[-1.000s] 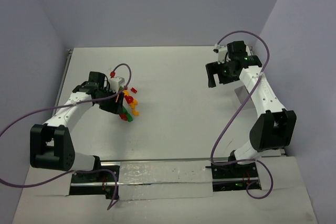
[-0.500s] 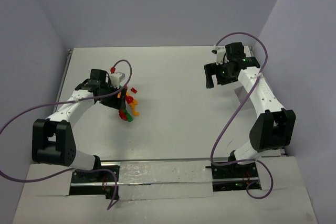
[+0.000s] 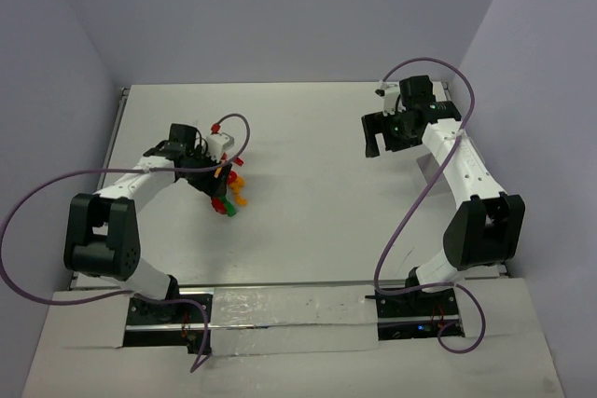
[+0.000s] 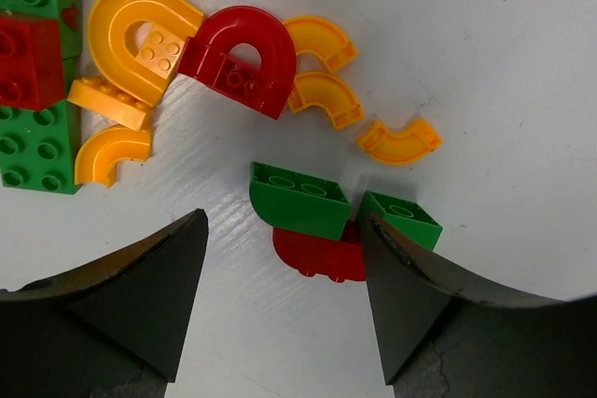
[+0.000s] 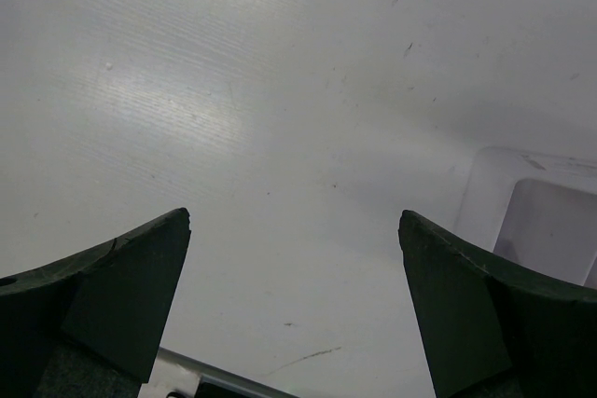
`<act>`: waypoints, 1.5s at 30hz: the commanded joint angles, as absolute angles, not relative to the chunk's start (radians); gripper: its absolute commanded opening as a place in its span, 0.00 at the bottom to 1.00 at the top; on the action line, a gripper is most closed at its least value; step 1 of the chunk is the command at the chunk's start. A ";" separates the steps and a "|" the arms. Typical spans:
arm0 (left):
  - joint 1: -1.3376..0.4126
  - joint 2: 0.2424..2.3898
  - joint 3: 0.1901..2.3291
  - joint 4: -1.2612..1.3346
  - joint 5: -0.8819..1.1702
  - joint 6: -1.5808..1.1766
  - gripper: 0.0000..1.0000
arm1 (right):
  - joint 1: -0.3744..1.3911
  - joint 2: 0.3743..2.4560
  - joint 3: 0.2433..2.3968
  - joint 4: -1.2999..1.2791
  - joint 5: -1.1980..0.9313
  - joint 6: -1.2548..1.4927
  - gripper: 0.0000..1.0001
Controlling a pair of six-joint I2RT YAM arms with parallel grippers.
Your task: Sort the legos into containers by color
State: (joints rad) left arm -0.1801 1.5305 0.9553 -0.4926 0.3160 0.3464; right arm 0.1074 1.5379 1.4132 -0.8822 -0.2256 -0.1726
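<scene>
Left gripper [image 4: 284, 228] gapes wide at the green brick [image 4: 298, 200], long axis 10-to-4. One red arch [image 4: 238, 58] opens toward 7. Four small orange curves [image 4: 326, 100]. Right gripper [image 5: 295, 221] is wide too, with one container [image 5: 541, 221] at 4 o'clock.

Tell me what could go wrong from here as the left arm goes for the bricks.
The open left gripper brackets a green brick touching a red piece; closing may grab both colours or scatter the pile. The only bin in view sits by the right gripper, far from the bricks, so a carry could drop one.
</scene>
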 commanded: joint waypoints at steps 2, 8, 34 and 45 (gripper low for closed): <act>-0.187 1.553 0.952 -0.440 0.355 0.396 0.76 | 0.118 1.526 1.416 -0.862 -0.227 -0.164 1.00; -0.189 1.591 0.945 -0.412 0.352 0.401 0.75 | 0.124 1.537 1.423 -0.867 -0.225 -0.163 1.00; -0.198 1.601 0.907 -0.424 0.344 0.414 0.65 | 0.139 1.549 1.422 -0.862 -0.222 -0.160 1.00; -0.200 1.585 0.998 -0.460 0.352 0.327 0.38 | 0.203 1.508 1.396 -0.742 -0.331 -0.028 1.00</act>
State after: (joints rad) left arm -0.1947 1.6306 0.9195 -0.4366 0.3355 0.3778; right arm 0.1614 1.5459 1.4124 -0.8516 -0.2507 -0.1179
